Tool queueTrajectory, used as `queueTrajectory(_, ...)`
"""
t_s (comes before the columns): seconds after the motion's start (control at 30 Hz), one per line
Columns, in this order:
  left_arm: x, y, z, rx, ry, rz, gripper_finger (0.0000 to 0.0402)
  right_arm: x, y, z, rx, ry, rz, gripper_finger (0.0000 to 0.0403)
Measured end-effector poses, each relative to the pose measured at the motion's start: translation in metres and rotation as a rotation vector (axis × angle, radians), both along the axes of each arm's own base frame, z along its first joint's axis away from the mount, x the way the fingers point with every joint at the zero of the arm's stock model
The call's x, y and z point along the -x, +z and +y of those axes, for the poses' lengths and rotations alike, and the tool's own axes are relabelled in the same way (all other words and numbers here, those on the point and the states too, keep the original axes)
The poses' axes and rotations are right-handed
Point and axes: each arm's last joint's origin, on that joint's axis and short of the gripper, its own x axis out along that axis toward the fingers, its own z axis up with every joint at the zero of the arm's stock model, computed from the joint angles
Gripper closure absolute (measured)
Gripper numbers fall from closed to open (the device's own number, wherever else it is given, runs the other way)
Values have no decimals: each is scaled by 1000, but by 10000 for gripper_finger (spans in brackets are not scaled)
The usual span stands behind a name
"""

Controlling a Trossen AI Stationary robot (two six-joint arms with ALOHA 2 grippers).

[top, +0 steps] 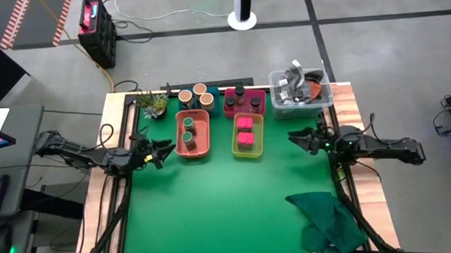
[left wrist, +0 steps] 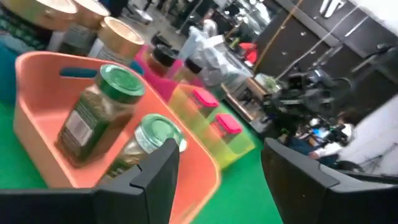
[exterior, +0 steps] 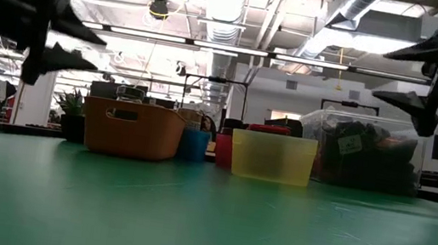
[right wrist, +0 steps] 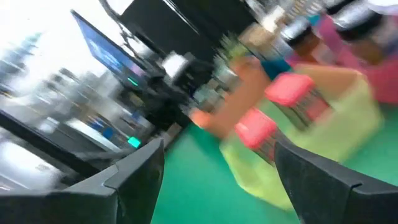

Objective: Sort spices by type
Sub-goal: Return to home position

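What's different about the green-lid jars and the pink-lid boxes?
The green-lid jars have round green lids, while the pink-lid boxes have squarish pink lids. The green-lid jars sit in the orange bin, and the pink-lid boxes sit in the see-through yellow bin right beside it. What's the same: there are two of each, and each pair has a bin to itself.

Overhead looks straight down, low view level across the table (top: 214,211); all share the yellow tray (exterior: 272,157)
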Motion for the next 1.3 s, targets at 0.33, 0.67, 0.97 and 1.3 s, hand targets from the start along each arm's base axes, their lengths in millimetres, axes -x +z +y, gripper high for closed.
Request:
queueTrajectory(0.33,8,1,-7,-139,-102,20,219,13,10,-2,-31,-42,186,109)
queueTrajectory(0.67,10,-3,-6,-330,-112,197,239,15,4,-4,85,-54,293,111)
queueTrajectory(0.97,10,-4,-6,-326,-114,199,239,16,0,-4,86,-51,334,111)
queueTrajectory(1.3,10,-4,-6,-328,-115,203,239,16,0,-4,87,-51,335,111)
